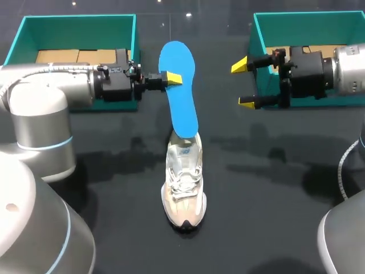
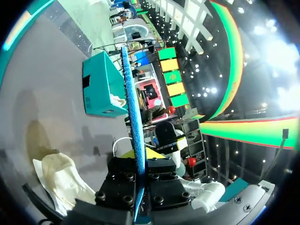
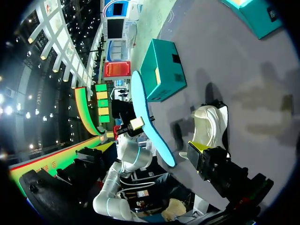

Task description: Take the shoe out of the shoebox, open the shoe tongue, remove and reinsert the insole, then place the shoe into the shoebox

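Note:
A blue insole (image 1: 178,85) hangs tilted over the table, and my left gripper (image 1: 171,78) is shut on its edge near the wide end. Its narrow end meets the heel opening of the beige and white shoe (image 1: 183,182), which stands upright on the dark table with its toe toward the front. In the left wrist view the insole (image 2: 133,112) runs edge-on between the fingers, with the shoe (image 2: 61,180) beside them. My right gripper (image 1: 244,83) hangs open and empty to the right of the insole. Its yellow fingertip (image 3: 198,147) shows before the shoe (image 3: 208,124) and insole (image 3: 145,117).
Two teal shoeboxes stand at the back: one at the left (image 1: 80,25) behind my left arm, one at the right (image 1: 308,25) behind my right arm. The dark table (image 1: 114,171) spreads around the shoe.

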Available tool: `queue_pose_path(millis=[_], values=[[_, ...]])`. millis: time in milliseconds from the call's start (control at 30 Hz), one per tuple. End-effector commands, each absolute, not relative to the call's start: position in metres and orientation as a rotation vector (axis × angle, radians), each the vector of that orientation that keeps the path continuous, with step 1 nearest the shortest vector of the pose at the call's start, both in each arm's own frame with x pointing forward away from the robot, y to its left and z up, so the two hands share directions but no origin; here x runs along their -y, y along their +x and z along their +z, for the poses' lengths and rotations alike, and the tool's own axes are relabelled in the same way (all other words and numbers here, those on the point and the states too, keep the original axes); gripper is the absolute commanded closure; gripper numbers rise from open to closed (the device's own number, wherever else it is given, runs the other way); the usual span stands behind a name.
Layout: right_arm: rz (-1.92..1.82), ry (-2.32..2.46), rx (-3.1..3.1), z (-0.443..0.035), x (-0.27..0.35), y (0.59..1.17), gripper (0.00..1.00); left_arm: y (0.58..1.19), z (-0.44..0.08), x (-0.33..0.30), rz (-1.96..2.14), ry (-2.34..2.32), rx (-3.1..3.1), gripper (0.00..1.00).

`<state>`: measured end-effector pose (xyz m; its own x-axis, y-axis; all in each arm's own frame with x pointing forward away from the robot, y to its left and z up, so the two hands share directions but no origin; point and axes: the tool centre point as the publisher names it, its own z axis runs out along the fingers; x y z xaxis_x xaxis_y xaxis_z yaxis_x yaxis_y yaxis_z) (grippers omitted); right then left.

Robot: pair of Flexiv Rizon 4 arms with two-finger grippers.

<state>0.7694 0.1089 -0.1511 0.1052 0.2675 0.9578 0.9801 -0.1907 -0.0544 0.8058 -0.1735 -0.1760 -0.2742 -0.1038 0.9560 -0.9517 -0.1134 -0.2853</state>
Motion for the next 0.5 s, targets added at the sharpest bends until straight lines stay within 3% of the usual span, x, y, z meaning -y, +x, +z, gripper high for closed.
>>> queue_pose_path(millis=[33, 500], values=[[-1.143, -1.571, 1.239, -0.154, -0.109, 0.77, 0.0, 0.804, -0.171, 0.167, 1.816, 1.053, 1.546, 1.0], [-1.114, -1.551, 1.231, -0.155, -0.114, 0.772, 0.0, 0.82, -0.147, 0.158, 2.23, 0.628, 1.954, 1.0]])
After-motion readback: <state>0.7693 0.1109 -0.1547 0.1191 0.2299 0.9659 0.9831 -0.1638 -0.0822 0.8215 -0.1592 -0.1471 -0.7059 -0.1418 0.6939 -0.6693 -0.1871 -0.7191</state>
